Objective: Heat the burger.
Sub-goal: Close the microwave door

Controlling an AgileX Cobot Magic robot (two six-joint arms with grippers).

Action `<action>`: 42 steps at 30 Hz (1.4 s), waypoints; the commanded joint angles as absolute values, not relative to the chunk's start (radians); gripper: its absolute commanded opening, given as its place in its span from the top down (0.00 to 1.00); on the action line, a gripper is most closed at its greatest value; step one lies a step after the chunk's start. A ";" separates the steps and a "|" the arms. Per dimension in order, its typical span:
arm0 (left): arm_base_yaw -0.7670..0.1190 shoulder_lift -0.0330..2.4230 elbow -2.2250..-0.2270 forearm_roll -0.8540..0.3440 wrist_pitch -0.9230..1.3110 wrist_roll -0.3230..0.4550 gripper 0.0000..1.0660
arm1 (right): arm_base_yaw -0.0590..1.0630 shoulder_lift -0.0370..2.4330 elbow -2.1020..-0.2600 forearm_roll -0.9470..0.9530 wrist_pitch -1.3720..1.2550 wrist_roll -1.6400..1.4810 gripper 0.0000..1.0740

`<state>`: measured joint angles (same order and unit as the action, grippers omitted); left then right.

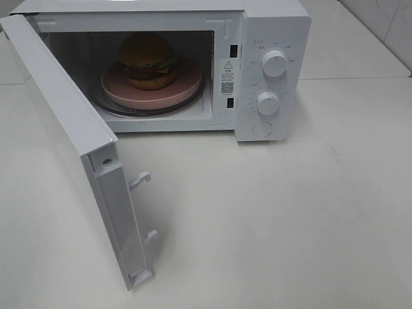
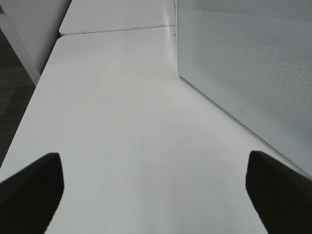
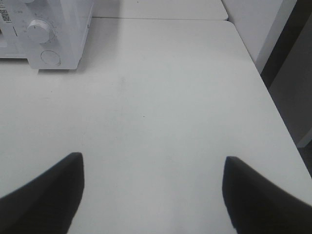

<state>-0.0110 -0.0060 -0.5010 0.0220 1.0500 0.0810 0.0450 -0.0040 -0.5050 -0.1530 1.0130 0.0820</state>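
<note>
The burger (image 1: pixel 148 59) stands on a round pink plate (image 1: pixel 187 87) inside the white microwave (image 1: pixel 273 26), on its glass turntable. The microwave door (image 1: pixel 71 138) is swung wide open toward the front left. Neither arm shows in the high view. In the left wrist view my left gripper (image 2: pixel 155 192) is open above bare table, with the outer face of the door (image 2: pixel 248 63) beside it. In the right wrist view my right gripper (image 3: pixel 153 192) is open over bare table, some way from the microwave's control panel (image 3: pixel 41 34). Nothing sits between either pair of fingers.
The microwave has two white knobs (image 1: pixel 275 64) and a round button (image 1: pixel 262 129) on its right panel. The door's latch hooks (image 1: pixel 140 180) stick out along its free edge. The white table (image 1: pixel 290 219) ends at an edge on the right (image 3: pixel 273 97) and on the left (image 2: pixel 29 97).
</note>
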 commanded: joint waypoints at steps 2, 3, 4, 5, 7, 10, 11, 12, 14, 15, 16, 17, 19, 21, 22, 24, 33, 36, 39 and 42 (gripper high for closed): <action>-0.015 -0.024 -0.511 0.013 1.026 0.078 0.12 | 0.039 -0.030 -0.503 -0.149 1.008 0.076 0.29; -0.015 -0.024 -0.511 0.013 1.026 0.078 0.12 | 0.039 -0.030 -0.503 -0.149 1.008 0.076 0.29; -0.015 -0.017 -0.531 0.013 1.004 0.073 0.12 | 0.039 -0.030 -0.503 -0.149 1.008 0.076 0.29; -0.015 -0.009 -0.543 0.013 0.989 0.068 0.12 | 0.039 -0.030 -0.503 -0.149 1.008 0.076 0.29; -0.015 0.015 -0.560 0.012 0.959 0.059 0.14 | 0.039 -0.030 -0.503 -0.149 1.008 0.076 0.29; -0.015 0.052 -0.568 0.016 0.894 0.052 0.21 | 0.039 -0.030 -0.503 -0.149 1.008 0.076 0.29; -0.015 0.052 -0.568 0.016 0.894 0.052 0.21 | 0.039 -0.030 -0.503 -0.149 1.008 0.076 0.29; -0.015 0.080 -0.568 0.017 0.850 0.052 0.30 | 0.039 -0.030 -0.503 -0.149 1.008 0.076 0.29; -0.015 0.096 -0.567 0.017 0.833 0.052 0.34 | 0.039 -0.030 -0.503 -0.149 1.008 0.076 0.29; -0.015 0.131 -0.567 0.022 0.795 0.054 0.44 | 0.039 -0.030 -0.503 -0.149 1.008 0.076 0.29; -0.015 0.131 -0.567 0.022 0.795 0.054 0.44 | 0.039 -0.030 -0.503 -0.149 1.008 0.076 0.29; -0.015 0.165 -0.567 0.025 0.753 0.054 0.54 | 0.039 -0.030 -0.503 -0.149 1.008 0.076 0.29; -0.015 0.217 -0.567 0.025 0.691 0.054 0.69 | 0.039 -0.030 -0.503 -0.149 1.008 0.076 0.29; -0.015 0.233 -0.567 0.025 0.679 0.054 0.74 | 0.039 -0.030 -0.503 -0.149 1.008 0.076 0.29; -0.015 0.233 -0.567 0.025 0.679 0.054 0.74 | 0.039 -0.030 -0.503 -0.149 1.008 0.076 0.29; -0.015 0.301 -0.567 0.027 0.639 0.054 0.93 | 0.039 -0.030 -0.503 -0.149 1.008 0.076 0.29; -0.015 0.509 -0.500 0.043 0.286 0.056 1.00 | 0.039 -0.030 -0.503 -0.149 1.008 0.076 0.29; -0.015 0.527 -0.477 0.043 0.223 0.056 1.00 | 0.039 -0.030 -0.503 -0.149 1.008 0.076 0.29; -0.015 0.573 -0.405 0.043 0.055 0.056 1.00 | 0.039 -0.030 -0.503 -0.149 1.008 0.076 0.29; -0.015 0.636 -0.320 0.043 -0.132 0.056 1.00 | 0.039 -0.030 -0.503 -0.149 1.008 0.076 0.29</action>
